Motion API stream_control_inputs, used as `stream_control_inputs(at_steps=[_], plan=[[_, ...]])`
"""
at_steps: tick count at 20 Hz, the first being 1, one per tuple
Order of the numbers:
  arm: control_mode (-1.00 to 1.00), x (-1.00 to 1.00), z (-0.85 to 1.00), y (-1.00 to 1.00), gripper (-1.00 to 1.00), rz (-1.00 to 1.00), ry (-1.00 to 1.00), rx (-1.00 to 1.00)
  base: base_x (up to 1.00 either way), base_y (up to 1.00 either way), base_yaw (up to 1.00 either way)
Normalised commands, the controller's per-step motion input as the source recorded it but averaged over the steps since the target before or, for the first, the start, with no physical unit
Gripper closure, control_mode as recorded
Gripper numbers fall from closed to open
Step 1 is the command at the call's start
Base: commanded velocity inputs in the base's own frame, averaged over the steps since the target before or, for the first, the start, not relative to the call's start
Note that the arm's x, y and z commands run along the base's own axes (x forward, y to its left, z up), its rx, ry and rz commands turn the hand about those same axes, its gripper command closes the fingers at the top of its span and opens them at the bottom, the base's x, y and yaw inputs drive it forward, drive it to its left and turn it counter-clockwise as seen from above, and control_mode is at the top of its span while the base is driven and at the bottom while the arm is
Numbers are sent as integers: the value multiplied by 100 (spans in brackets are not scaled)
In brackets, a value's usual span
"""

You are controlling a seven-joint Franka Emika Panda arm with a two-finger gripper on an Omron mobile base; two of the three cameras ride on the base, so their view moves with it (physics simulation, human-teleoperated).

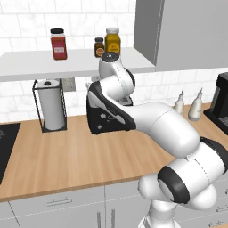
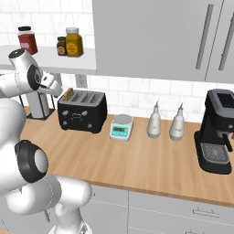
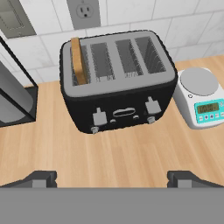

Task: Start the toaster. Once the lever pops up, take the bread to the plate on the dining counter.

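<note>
A light wood worktop (image 3: 113,153) runs below a white tiled wall. Above it, the two-finger gripper (image 3: 113,178) hangs spread wide and empty. Ahead, near the worktop's back edge, stands the black boxy toaster with a silvery slotted top (image 3: 116,83), a golden-brown bread slice (image 3: 78,60) upright in its leftmost slot. Beside it sits a white kitchen scale (image 3: 201,97).

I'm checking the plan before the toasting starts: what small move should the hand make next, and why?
Probably ease down toward the left lever on the toaster. The bread stands in the leftmost slot, both levers look up, and the open hand hangs in front of the toaster, touching nothing.
</note>
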Motion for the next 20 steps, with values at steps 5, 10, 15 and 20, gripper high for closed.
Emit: stream_control_inputs(at_steps=[5, 10, 15, 20], plan=[[-100, 0, 0, 0, -100, 0, 0, 0, 0, 0, 0], [-100, 0, 0, 0, -100, 0, 0, 0, 0, 0, 0], [-100, 0, 0, 0, -100, 0, 0, 0, 0, 0, 0], [-100, 0, 0, 0, -100, 0, 0, 0, 0, 0, 0]])
